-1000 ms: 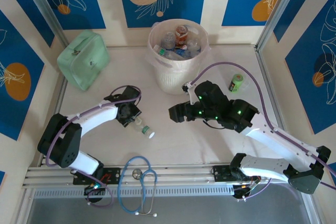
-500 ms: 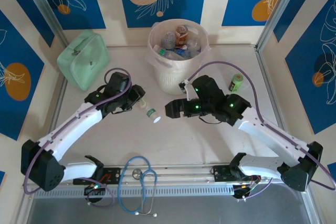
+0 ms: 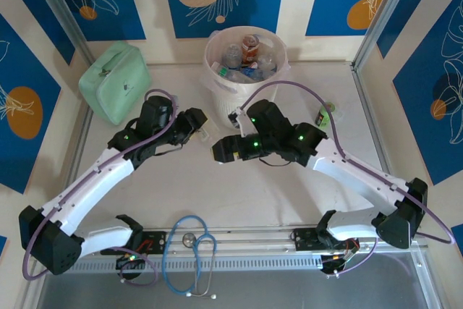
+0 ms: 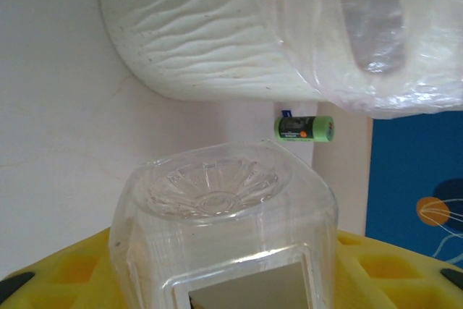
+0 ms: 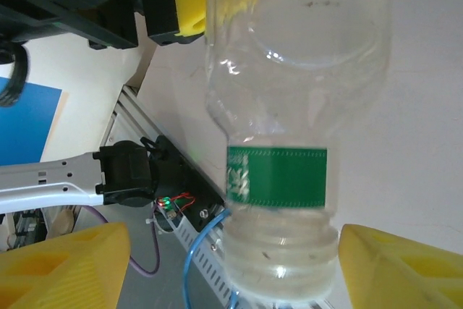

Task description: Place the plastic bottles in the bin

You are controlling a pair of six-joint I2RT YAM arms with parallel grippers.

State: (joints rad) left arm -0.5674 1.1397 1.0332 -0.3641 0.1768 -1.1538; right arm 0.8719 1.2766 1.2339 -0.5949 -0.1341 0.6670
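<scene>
My left gripper (image 3: 197, 127) is shut on a clear plastic bottle (image 4: 224, 229), with its base pointing at the bin. The yellow pads (image 4: 65, 273) press its sides. In the right wrist view the same bottle (image 5: 275, 106), with a green label band, reaches down between my right gripper's (image 5: 235, 265) yellow fingers (image 5: 65, 265). Those fingers stand apart from its neck, so the gripper is open. The cream ribbed bin (image 3: 233, 110) holds several bottles and stands just behind both grippers. A small green cylinder (image 3: 325, 115) lies to the right of the bin and is seen past it (image 4: 304, 128).
A mint-green pouch (image 3: 114, 81) lies at the back left. A blue-tubed stethoscope (image 3: 192, 251) rests on the front rail. The bin's clear liner (image 4: 376, 41) hangs over its rim close above the held bottle.
The left arm has lifted the clear bottle off the table toward the bin. The right gripper has moved left to meet it, and its fingers now straddle the neck end.
</scene>
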